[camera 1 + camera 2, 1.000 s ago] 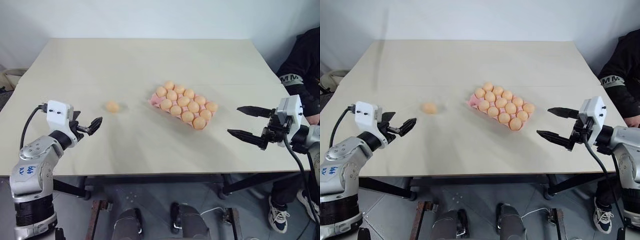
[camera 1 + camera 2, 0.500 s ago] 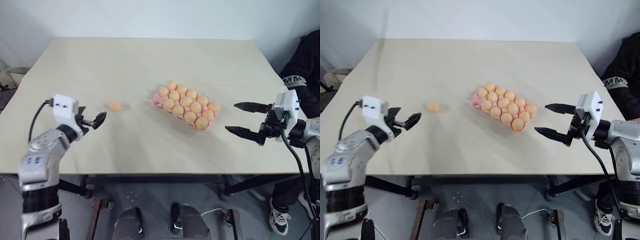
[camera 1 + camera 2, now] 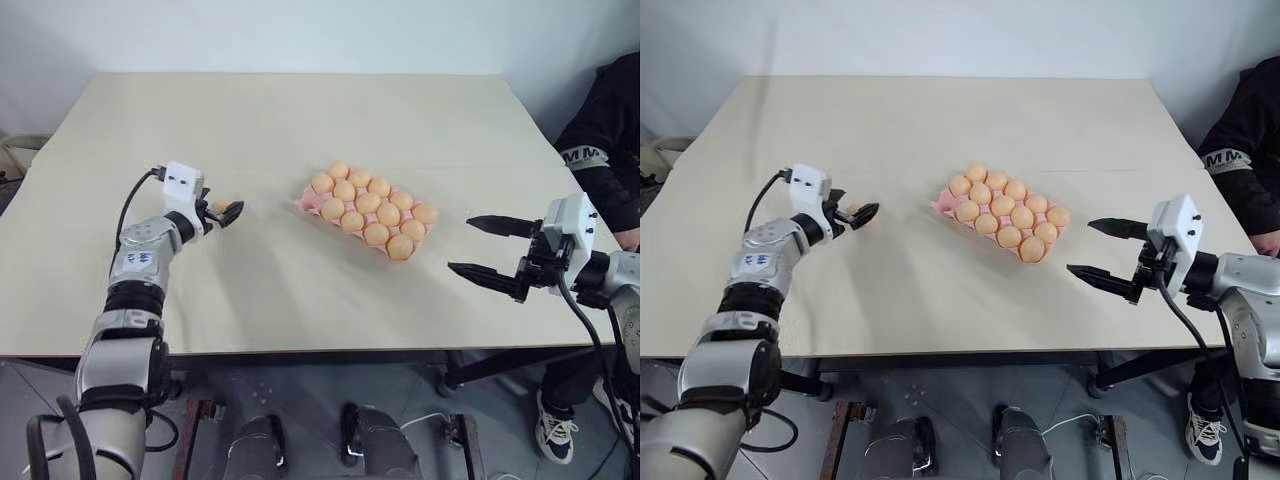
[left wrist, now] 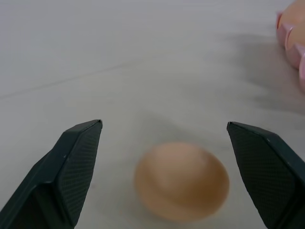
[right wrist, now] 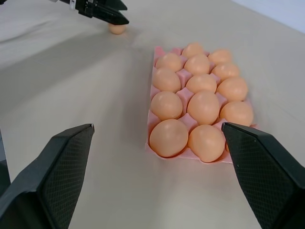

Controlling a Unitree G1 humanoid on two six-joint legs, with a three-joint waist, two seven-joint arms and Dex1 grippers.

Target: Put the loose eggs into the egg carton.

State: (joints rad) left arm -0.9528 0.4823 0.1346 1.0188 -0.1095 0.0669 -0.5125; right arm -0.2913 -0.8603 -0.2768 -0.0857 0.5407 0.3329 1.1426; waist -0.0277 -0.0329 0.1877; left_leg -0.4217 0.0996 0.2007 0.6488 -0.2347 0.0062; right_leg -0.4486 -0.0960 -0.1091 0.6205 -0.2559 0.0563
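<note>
On my left, the left gripper (image 3: 226,211) sits low over the table (image 3: 280,120) with its jaws spread wide and nothing in them. The one loose egg (image 4: 181,180) lies between the two fingers (image 4: 76,167) in the wrist view, not yet touched as far as I can tell. From the head camera that egg is mostly hidden behind the fingertips, at about nine o'clock from the carton (image 3: 308,203) and well apart from it.

The carton sits near the table's middle, turned at a slant. I count fourteen eggs (image 3: 368,203) seated in it. The cup at its corner nearest the loose egg looks bare pink, so I judge that one place is left and this egg is meant for it.

At about three o'clock from the carton, the right gripper (image 3: 482,247) hangs near the table edge, jaws wide apart and empty, pointed toward the carton. A person's dark sleeve (image 3: 600,150) shows beyond it at the far right.

So I reckon the job is nearly done: one egg to close on, lift, carry across and set down in the last cup. I see no other loose egg on the table.
</note>
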